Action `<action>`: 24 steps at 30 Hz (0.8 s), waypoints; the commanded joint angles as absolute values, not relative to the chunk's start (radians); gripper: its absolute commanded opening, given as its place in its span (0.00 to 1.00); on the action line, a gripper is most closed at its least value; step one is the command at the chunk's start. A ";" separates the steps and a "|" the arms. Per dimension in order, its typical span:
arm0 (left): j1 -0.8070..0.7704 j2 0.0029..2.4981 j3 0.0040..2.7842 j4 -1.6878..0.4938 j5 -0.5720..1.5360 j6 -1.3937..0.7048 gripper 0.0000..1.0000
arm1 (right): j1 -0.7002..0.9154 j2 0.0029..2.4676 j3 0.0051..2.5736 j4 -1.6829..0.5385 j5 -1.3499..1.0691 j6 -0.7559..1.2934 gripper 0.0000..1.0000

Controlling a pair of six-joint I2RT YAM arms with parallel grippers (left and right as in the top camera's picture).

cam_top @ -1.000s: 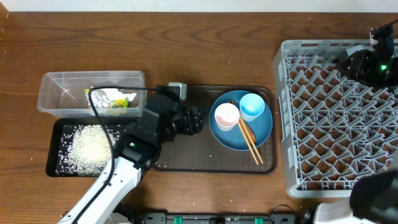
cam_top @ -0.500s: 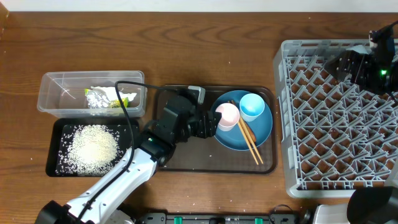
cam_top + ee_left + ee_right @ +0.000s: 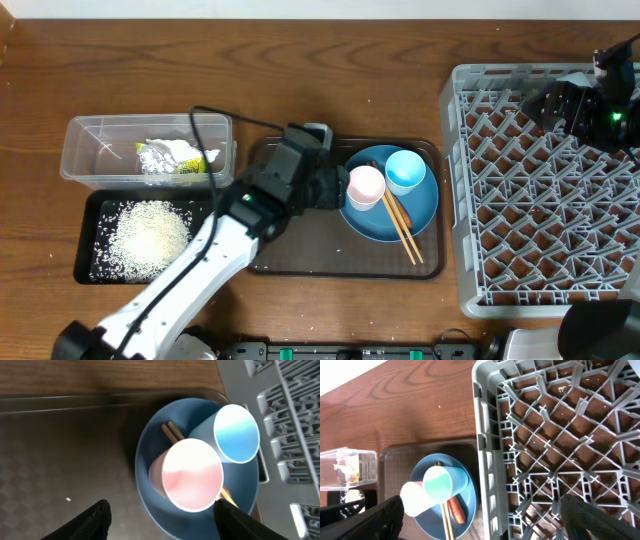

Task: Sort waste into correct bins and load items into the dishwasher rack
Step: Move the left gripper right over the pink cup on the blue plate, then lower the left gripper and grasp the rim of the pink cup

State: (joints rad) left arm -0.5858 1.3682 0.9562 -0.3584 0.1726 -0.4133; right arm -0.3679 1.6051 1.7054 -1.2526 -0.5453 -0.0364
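Apparently untouched, the white cup (image 3: 192, 475) sits just ahead of the left gripper (image 3: 162, 510), fingers (image 3: 92, 521) wide apart.

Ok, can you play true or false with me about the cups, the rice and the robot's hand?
1. The white cup with pink inside sits on the blue plate. True.
2. The rice is in the clear tub. False: it lies in the black tray; the tub holds the snack wrapper.
3. The chopsticks lie on the blue plate. True.
4. The light-blue cup is in the dishwasher rack. False: it is on the plate, beside the other cup.
5. The left gripper is shut on a cup. False: it is open, with the white cup still ahead of its fingers.
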 commanded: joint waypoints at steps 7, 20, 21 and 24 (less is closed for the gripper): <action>-0.680 1.525 0.975 -0.278 0.129 -0.392 0.80 | -0.360 1.602 1.705 -1.253 -0.550 -0.038 0.99; -0.687 1.556 0.971 -0.235 0.110 -0.389 0.74 | -0.360 1.602 1.705 -1.253 -0.550 -0.038 0.99; -0.687 1.561 0.971 -0.228 0.107 -0.389 0.72 | -0.360 1.602 1.705 -1.253 -0.550 -0.038 0.99; -0.687 1.583 0.971 -0.214 0.067 -0.390 0.66 | -0.360 1.602 1.705 -1.253 -0.550 -0.038 0.99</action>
